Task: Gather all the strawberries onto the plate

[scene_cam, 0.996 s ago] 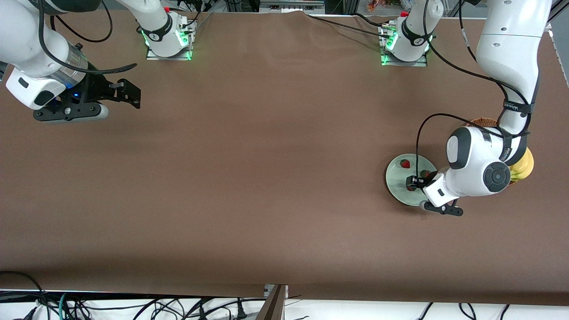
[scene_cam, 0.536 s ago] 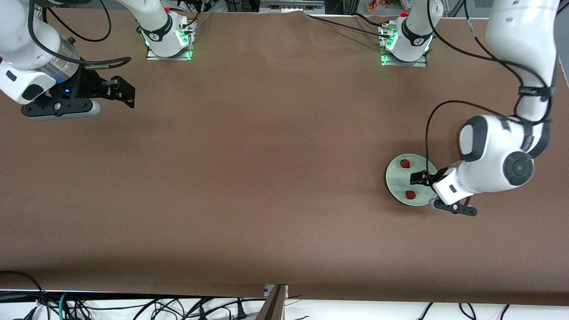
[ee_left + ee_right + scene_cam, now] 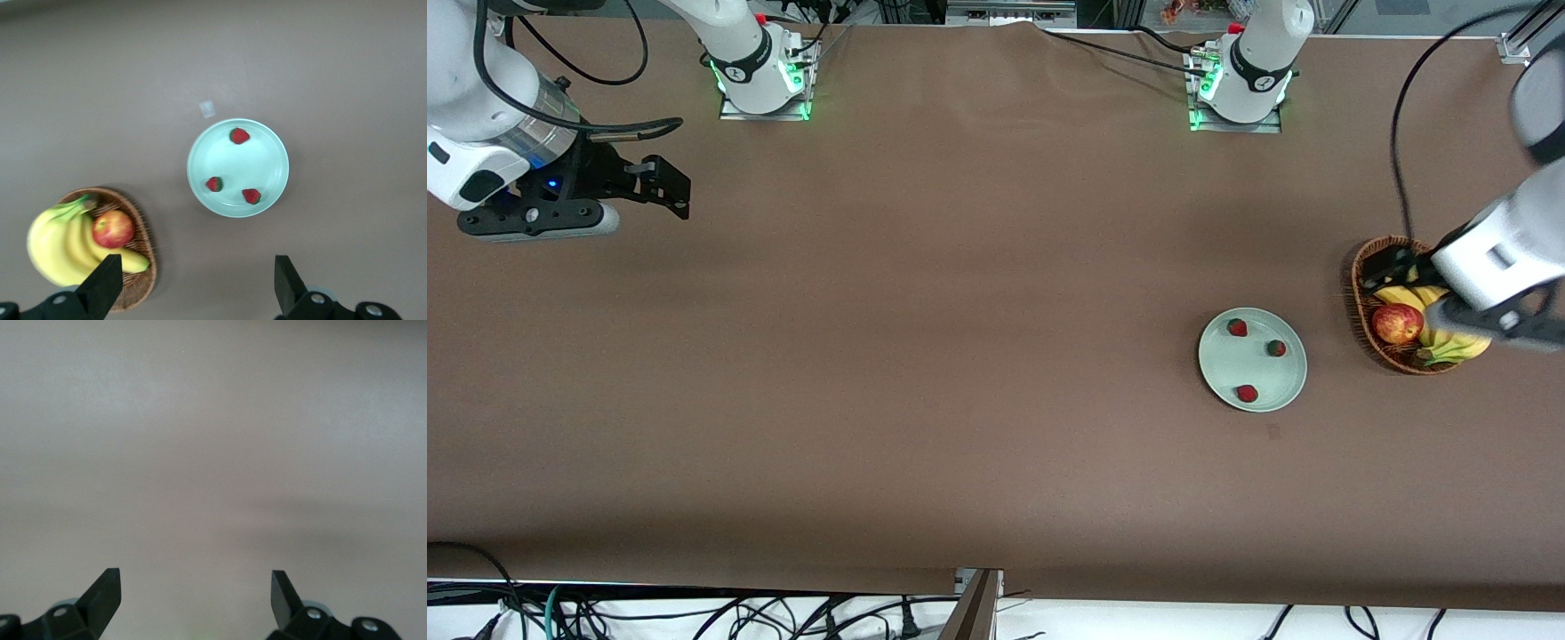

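Three strawberries (image 3: 1237, 327) (image 3: 1277, 348) (image 3: 1247, 393) lie apart on the pale mint-green plate (image 3: 1240, 363), toward the left arm's end of the table. The left wrist view shows the same berries (image 3: 239, 136) (image 3: 214, 184) (image 3: 251, 196) on the plate (image 3: 250, 163) from high above. My left gripper (image 3: 1403, 277) (image 3: 197, 283) hangs open and empty, high over the wicker basket's rim. My right gripper (image 3: 676, 188) (image 3: 195, 587) waits open and empty over bare table at the right arm's end.
A brown wicker basket (image 3: 1356, 293) (image 3: 145, 248) stands beside the plate, closer to the left arm's end of the table. It holds a red-yellow apple (image 3: 1397, 323) (image 3: 113, 229) and bananas (image 3: 1454, 345) (image 3: 57, 243). A small pale mark (image 3: 207, 109) lies on the cloth near the plate.
My left gripper opened over the plate and left a strawberry there. It then rose and swung away to over the basket. The right arm drifted slightly toward its end of the table.
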Robot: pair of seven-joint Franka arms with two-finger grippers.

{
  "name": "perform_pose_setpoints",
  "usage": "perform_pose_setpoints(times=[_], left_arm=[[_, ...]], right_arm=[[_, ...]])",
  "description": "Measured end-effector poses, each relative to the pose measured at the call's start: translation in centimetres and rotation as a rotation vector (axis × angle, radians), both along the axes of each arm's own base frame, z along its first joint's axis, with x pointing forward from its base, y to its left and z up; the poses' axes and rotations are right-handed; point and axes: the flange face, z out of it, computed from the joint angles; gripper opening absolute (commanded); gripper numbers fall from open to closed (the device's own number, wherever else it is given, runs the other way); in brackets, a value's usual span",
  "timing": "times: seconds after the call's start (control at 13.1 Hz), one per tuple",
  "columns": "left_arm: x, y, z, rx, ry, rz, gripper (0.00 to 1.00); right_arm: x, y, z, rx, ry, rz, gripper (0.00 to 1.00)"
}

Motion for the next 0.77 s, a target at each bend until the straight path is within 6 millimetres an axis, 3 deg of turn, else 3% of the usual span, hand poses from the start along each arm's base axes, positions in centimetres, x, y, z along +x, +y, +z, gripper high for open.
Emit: perform_pose_setpoints(times=[0.08, 0.23, 0.46, 0.77], left_arm=[[-2.1, 0.7, 1.7, 0.002, -0.019, 0.013, 1.00], [-5.1, 0.9, 1.8, 0.006, -0.007, 0.031, 1.00], [-5.7, 1.0, 0.1, 0.007, 0.015, 0.044, 1.00], [-5.7, 0.7, -0.3, 0.007, 0.021, 0.045, 1.00]], right_arm=[[0.0, 0.0, 0.0, 0.000, 0.000, -0.001, 0.99], [0.0, 0.0, 0.0, 0.000, -0.001, -0.001, 0.99], [0.0, 0.0, 0.0, 0.000, -0.001, -0.001, 0.99], [0.0, 0.0, 0.0, 0.000, -0.001, -0.001, 0.99]])
